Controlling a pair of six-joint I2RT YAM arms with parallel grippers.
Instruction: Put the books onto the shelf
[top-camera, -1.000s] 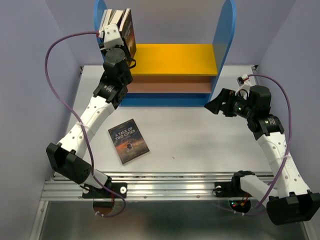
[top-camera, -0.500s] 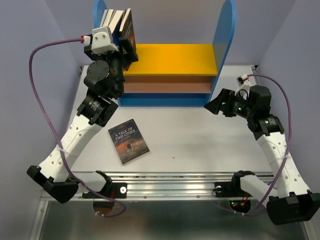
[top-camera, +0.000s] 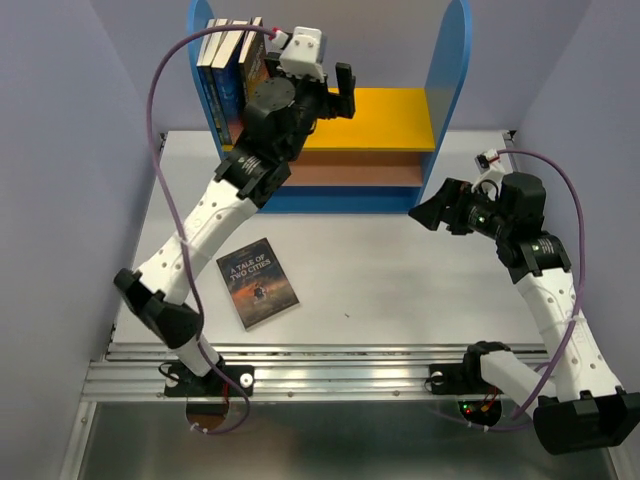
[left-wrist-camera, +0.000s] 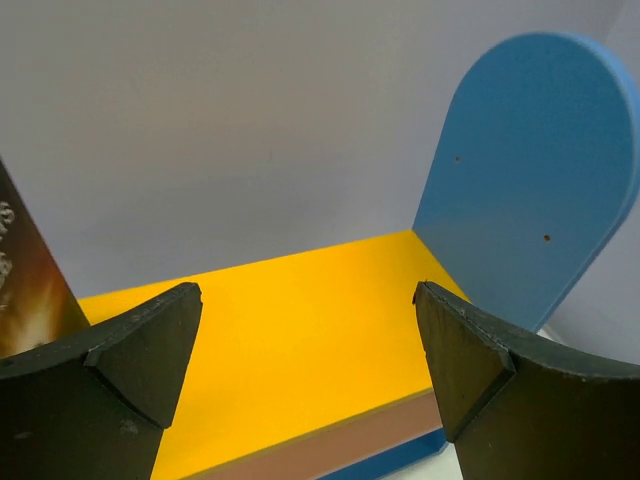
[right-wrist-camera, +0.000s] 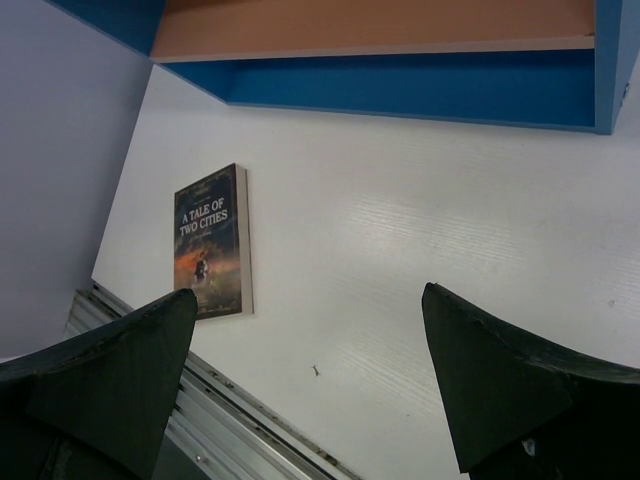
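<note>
White desk (top-camera: 400, 270), lilac walls. One shelf (top-camera: 447, 70). One book (top-camera: 258, 281) lies flat on the desk. Upright books (top-camera: 225, 75) at the shelf's left end, three or four, exact count unclear. Left gripper (left-wrist-camera: 307, 300) spread wide above the yellow board, empty. Right gripper (right-wrist-camera: 308, 298) spread wide over the desk, empty.

The left arm (top-camera: 195, 232) and right arm (top-camera: 560, 320) have white links and black joints. A purple cable (top-camera: 151, 105) loops along each. A white camera box (top-camera: 303, 48) tops the left wrist. The left gripper (left-wrist-camera: 305, 295) has matte black wedge fingers (left-wrist-camera: 130, 360).
</note>
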